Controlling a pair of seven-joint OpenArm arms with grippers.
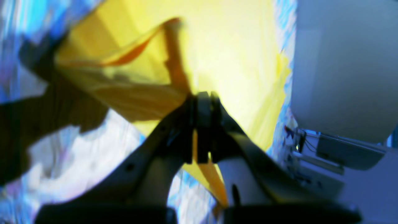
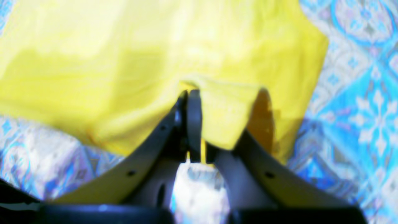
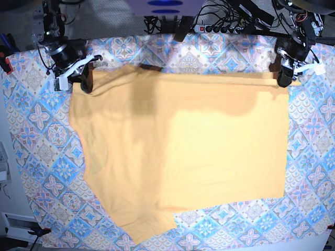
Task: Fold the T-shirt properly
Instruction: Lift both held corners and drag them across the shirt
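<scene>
The yellow-orange T-shirt (image 3: pixel 199 157) lies spread on the patterned tablecloth, plain side up, with no lettering showing. Its far edge is held up and stretched between the two grippers, casting a shadow on the cloth below. My left gripper (image 3: pixel 286 79) is at the far right corner in the base view. In the left wrist view my left gripper (image 1: pixel 202 98) is shut on a fold of the T-shirt (image 1: pixel 230 56). My right gripper (image 3: pixel 86 81) is at the far left corner. In the right wrist view my right gripper (image 2: pixel 189 93) is shut on the hem of the T-shirt (image 2: pixel 124 62).
The blue-and-pink tiled tablecloth (image 3: pixel 42 141) covers the whole table. Cables and a power strip (image 3: pixel 225 26) run along the left edge. The grey floor fills the right side of the left wrist view. The shirt's lower left corner nears the table's front edge.
</scene>
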